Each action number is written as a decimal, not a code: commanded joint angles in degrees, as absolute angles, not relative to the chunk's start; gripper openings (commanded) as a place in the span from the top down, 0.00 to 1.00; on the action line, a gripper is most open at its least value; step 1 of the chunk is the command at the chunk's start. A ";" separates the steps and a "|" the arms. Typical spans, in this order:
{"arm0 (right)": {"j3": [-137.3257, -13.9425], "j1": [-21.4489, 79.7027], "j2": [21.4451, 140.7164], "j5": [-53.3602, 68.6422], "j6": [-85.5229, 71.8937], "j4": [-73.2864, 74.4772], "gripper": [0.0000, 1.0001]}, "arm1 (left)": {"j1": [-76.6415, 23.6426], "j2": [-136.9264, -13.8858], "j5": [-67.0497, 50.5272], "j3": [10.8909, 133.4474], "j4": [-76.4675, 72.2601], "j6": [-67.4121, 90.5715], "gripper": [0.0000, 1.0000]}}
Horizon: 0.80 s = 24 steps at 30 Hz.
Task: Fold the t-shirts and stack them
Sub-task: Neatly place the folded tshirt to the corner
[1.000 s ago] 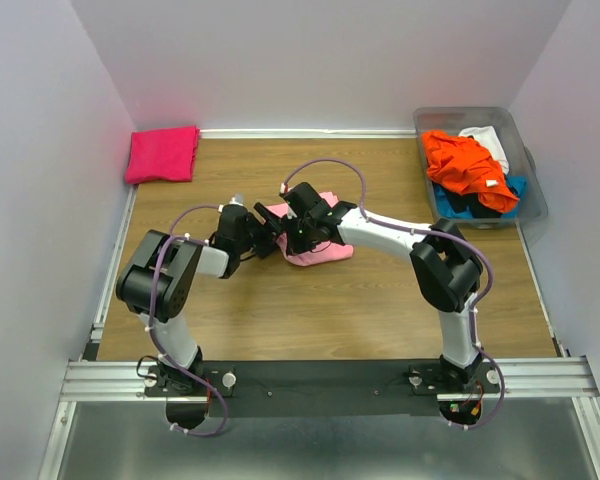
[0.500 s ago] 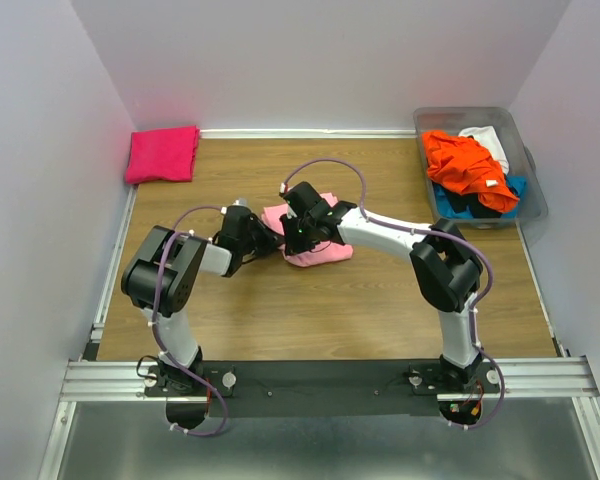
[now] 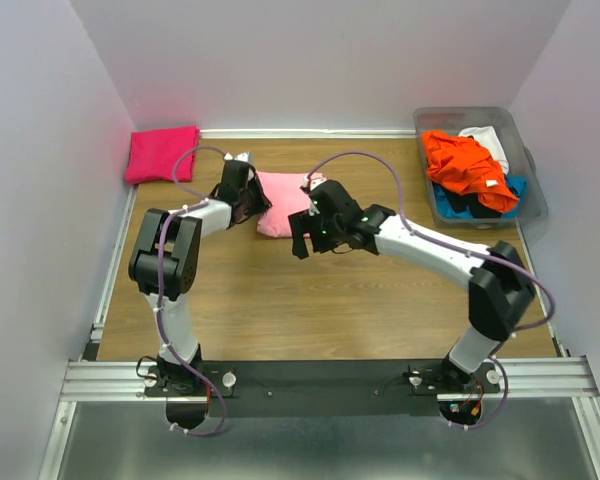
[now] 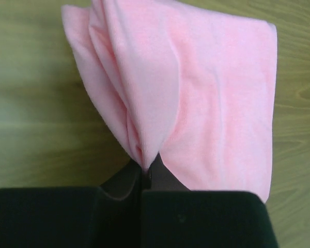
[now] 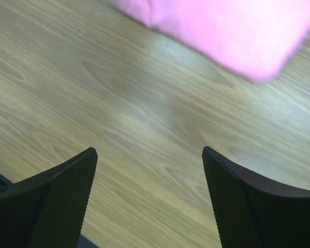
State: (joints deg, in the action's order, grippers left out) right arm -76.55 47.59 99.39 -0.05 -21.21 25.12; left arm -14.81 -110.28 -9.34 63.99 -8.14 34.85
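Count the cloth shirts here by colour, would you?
Light pink folded cloth shirt: 1
Hot-pink folded cloth shirt: 1
Orange crumpled cloth shirt: 1
White cloth piece: 1
Blue cloth piece: 1
Black cloth piece: 1
Total: 6

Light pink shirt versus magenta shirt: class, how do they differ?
The light pink shirt is pale; the magenta shirt is vivid. The light pink shirt lies near the middle; the magenta shirt sits in the far left corner. The left end effector pinches the light pink shirt; nothing touches the magenta shirt. Both are folded.
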 commanded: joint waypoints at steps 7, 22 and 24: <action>-65.48 47.46 85.08 -8.17 -20.56 34.54 0.07 | -10.81 -118.81 3.24 89.54 16.60 9.86 1.00; -62.31 47.37 83.40 -5.10 -22.59 42.71 0.07 | -6.51 -134.82 24.69 121.37 26.63 -9.40 1.00; -62.05 47.29 83.67 -5.97 -22.67 43.15 0.07 | -6.15 -135.26 26.10 121.73 25.15 -11.07 1.00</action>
